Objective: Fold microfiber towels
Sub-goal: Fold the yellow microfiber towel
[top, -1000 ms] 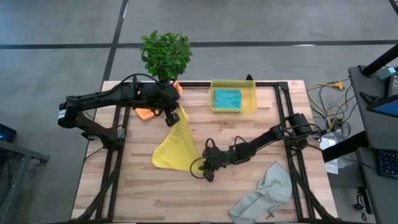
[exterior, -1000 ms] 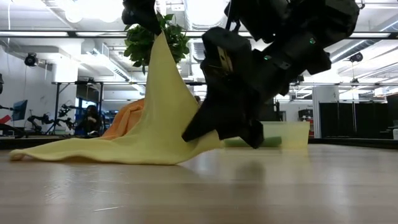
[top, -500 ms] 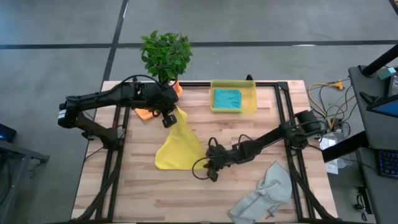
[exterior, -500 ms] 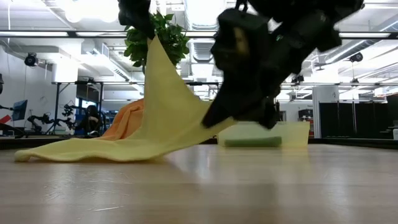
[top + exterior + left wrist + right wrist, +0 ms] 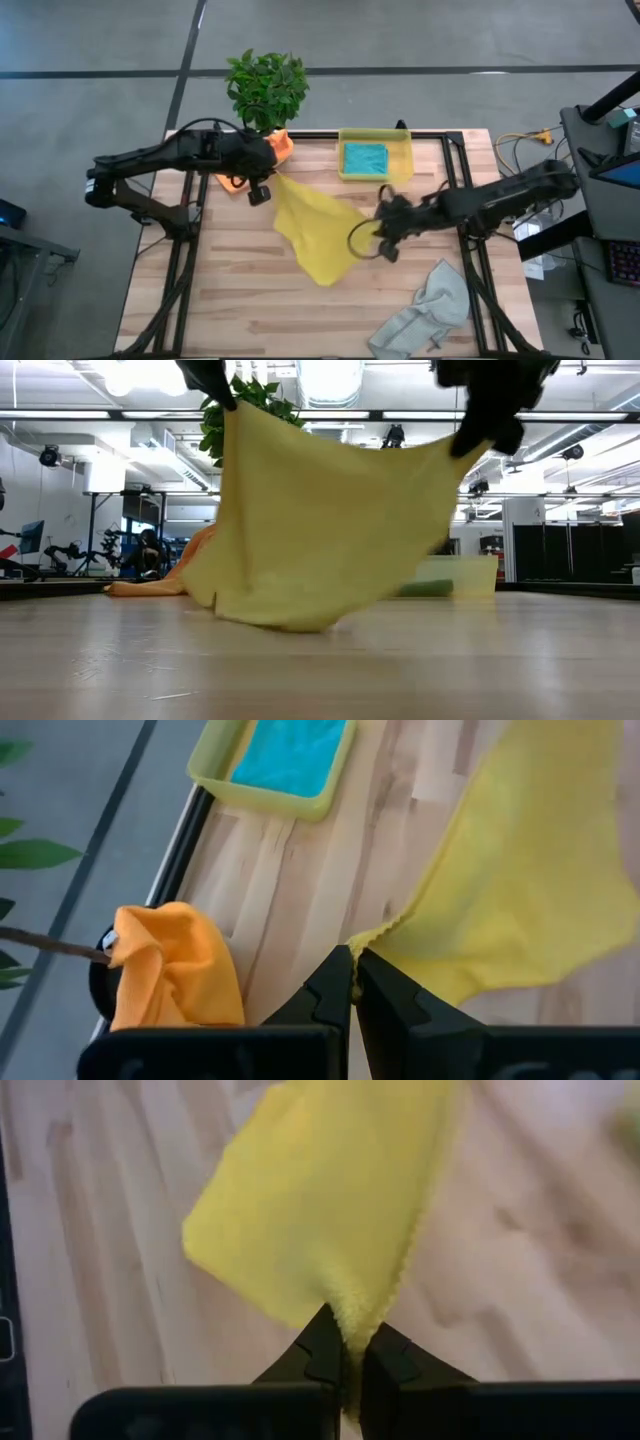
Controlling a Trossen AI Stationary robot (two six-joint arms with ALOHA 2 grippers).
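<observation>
- The yellow towel (image 5: 315,228) is held stretched above the wooden table (image 5: 220,300), its lowest edge near the surface.
- One corner is pinched by the left gripper (image 5: 262,190).
- Another corner is clamped by the right gripper (image 5: 383,235).

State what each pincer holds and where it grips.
Both hold the yellow towel: left pincer shut on one corner, right pincer shut on another corner, spreading it between them.
</observation>
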